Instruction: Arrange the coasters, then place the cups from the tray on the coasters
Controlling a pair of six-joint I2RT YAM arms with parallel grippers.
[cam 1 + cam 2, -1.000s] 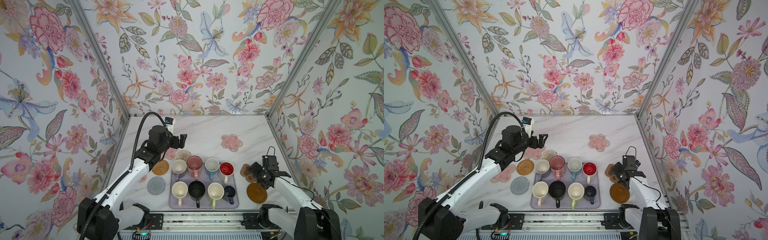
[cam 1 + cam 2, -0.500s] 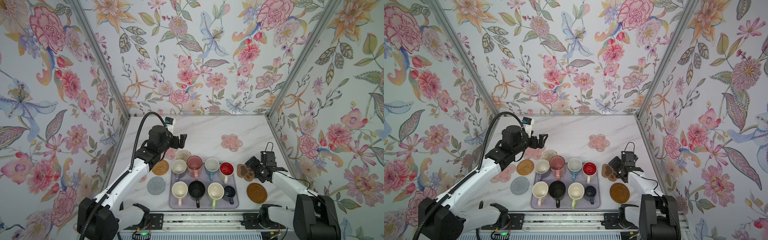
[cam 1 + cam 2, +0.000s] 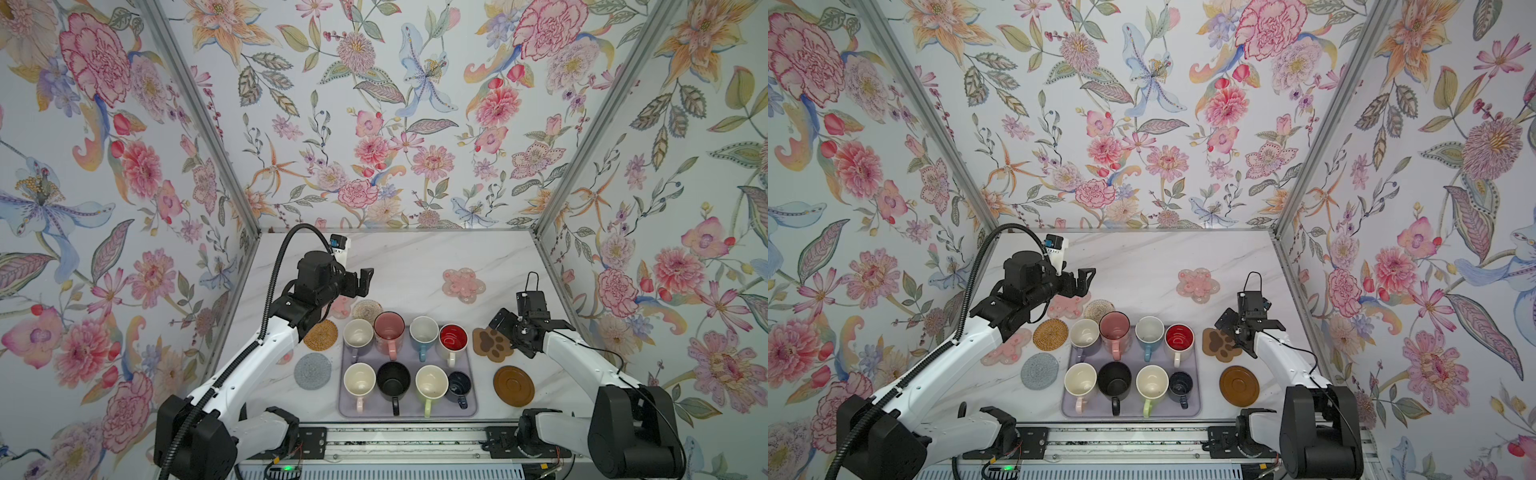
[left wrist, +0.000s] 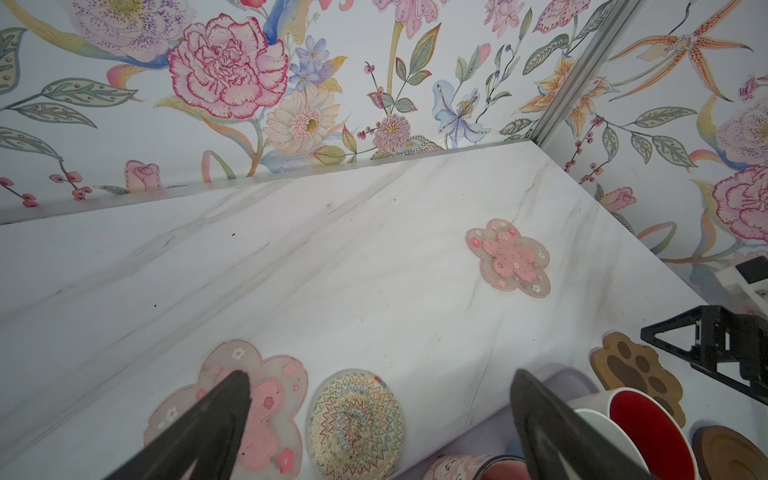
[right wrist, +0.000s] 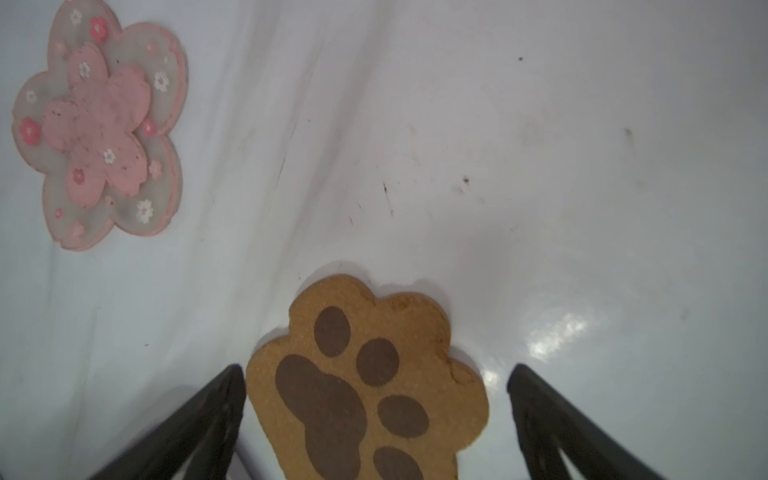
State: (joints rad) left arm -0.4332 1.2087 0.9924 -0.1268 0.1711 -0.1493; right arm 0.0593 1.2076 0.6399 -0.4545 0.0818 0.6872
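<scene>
The coaster-arranging step was in hand: all eight cups stood on the tray, none on a mat. The right gripper hung low over the paw coaster, just right of the tray, jaws spread wide to either side of it and holding nothing. The left gripper, equally wide and empty, hovered above a pink flower coaster and the beige woven coaster beyond the tray's far-left corner. Next, by my judgement, the right jaws would need to drop to the table and close on the paw's thin edges — little there to pinch.
</scene>
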